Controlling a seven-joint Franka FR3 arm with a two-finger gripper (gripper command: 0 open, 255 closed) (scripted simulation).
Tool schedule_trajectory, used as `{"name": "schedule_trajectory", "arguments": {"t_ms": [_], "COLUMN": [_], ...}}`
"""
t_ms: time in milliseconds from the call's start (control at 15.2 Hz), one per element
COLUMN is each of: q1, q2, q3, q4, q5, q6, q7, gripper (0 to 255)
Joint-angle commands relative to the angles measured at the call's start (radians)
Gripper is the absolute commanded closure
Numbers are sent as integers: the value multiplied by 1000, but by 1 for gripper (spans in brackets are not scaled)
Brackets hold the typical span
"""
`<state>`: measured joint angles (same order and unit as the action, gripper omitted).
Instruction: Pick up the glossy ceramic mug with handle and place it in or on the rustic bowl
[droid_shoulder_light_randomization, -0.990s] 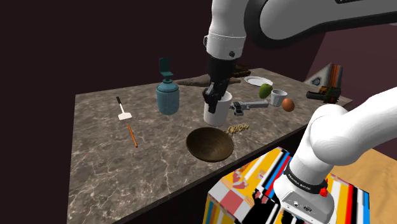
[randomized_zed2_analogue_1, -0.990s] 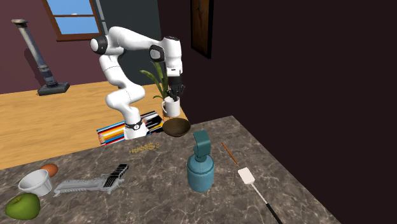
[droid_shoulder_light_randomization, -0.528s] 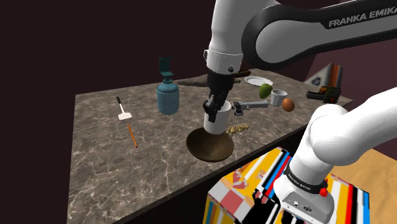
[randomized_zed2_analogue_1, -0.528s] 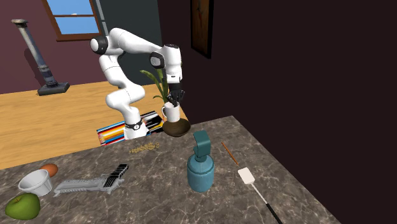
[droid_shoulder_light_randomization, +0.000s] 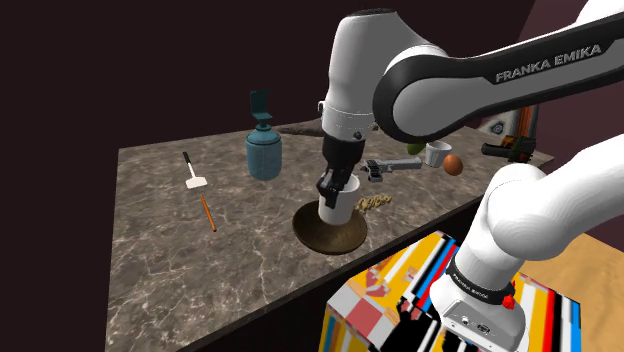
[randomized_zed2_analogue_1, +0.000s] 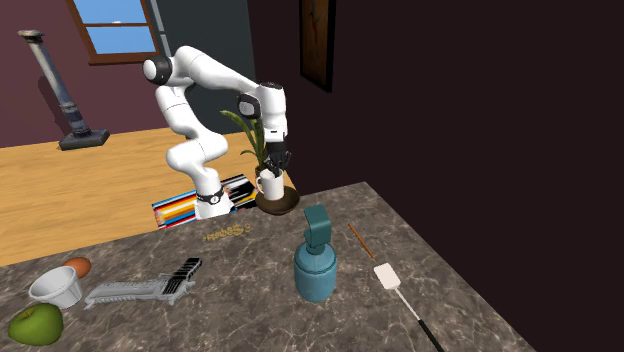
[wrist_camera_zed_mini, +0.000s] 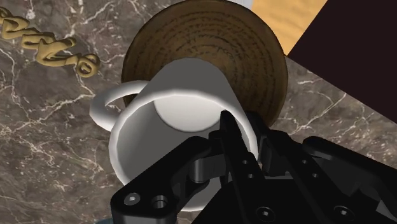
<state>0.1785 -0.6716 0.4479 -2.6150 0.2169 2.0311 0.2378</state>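
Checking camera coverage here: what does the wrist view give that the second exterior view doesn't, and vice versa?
Wrist view: the white mug's hollow inside, one black finger inside its rim, the brown bowl's ringed interior beneath. Second exterior view: the whole white arm, the teal bottle, spatula, egg and green fruit along the counter. Both: the gripper shut on the mug over the bowl, at the marble counter's edge.

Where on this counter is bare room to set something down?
Bare counter lies on the shoulder view's left, in front of the spatula and orange stick, and between that stick and the bowl. Crowded: around the grey tool, cup, egg.
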Motion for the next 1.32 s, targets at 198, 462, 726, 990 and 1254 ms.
{"name": "schedule_trajectory", "arguments": {"t_ms": [198,462,726,990,1254], "q1": [-1,-1,-1,0,0], "q2": [12,13,12,-2,-31], "q3": [7,7,7,-2,-23], "q4": [-26,-26,-26,-1,74], "q5": [3,3,3,0,-12], "q6": [39,39,39,0,-103], "q7": [-1,-1,-1,-2,-2], "gripper": [255,255,0,0,0]}}
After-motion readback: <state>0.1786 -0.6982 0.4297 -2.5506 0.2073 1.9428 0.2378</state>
